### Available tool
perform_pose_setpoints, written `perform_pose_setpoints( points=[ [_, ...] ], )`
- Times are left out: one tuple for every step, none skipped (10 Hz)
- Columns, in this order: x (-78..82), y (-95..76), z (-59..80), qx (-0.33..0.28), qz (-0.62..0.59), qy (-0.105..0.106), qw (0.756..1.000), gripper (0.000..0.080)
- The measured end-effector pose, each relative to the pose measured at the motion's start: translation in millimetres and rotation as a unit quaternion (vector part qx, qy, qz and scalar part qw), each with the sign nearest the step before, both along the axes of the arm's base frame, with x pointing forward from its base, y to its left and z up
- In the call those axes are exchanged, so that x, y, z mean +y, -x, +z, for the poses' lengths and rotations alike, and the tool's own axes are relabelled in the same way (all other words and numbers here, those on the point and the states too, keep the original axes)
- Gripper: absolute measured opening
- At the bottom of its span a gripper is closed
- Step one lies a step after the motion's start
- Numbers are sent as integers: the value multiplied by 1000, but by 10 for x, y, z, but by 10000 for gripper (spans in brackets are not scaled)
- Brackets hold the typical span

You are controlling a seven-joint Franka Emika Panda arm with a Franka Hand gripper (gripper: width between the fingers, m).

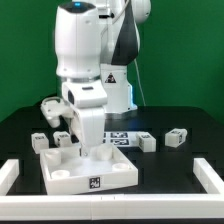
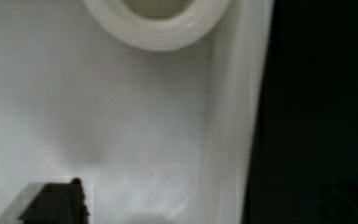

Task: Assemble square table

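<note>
The square table's white panel [image 1: 88, 172] lies on the black table with its recessed underside up and a marker tag on its front wall. My gripper [image 1: 86, 148] is down in the panel's back part. In the wrist view the panel's floor [image 2: 123, 120] fills the left half of the picture, with a round socket [image 2: 158, 20] and the panel's raised rim [image 2: 247, 110]. One dark fingertip [image 2: 51, 205] stands over the recess; the other is lost against the black table. The jaws stand wide apart, astride the rim. Several white block legs lie around: [image 1: 40, 141], [image 1: 62, 138], [image 1: 147, 141], [image 1: 176, 137].
The marker board [image 1: 118, 137] lies behind the panel. A long white bar edges the black surface at the exterior view's left [image 1: 8, 176] and right [image 1: 208, 176]. A green backdrop stands behind the arm.
</note>
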State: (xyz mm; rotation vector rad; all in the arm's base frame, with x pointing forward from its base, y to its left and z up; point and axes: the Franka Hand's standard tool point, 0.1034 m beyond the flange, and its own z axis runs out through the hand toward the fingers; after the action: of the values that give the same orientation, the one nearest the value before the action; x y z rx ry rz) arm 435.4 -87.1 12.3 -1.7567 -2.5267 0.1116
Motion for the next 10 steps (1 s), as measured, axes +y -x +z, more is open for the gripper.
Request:
perform_pose_setpoints(
  points=[
    [-14,0,-45,5,-2,-1,1000,650],
    [-48,-7,-46,4,-5,-1,1000,650],
    [-46,-5,-47,4,-5,-1,1000,627],
    [-48,-3,-50,4,-5,-1,1000,627],
    [-49,-2,-51,5,-5,-1,1000,435],
    [-50,-1,-52,5,-5,-1,1000,435],
    [-50,0,-53,5,-5,-1,1000,260],
    [-50,0,-53,5,-5,-1,1000,86],
    [-56,-26,-42,-1,-6,0,1000,86],
    [-56,-33,-40,-2,-6,0,1000,62]
  ],
)
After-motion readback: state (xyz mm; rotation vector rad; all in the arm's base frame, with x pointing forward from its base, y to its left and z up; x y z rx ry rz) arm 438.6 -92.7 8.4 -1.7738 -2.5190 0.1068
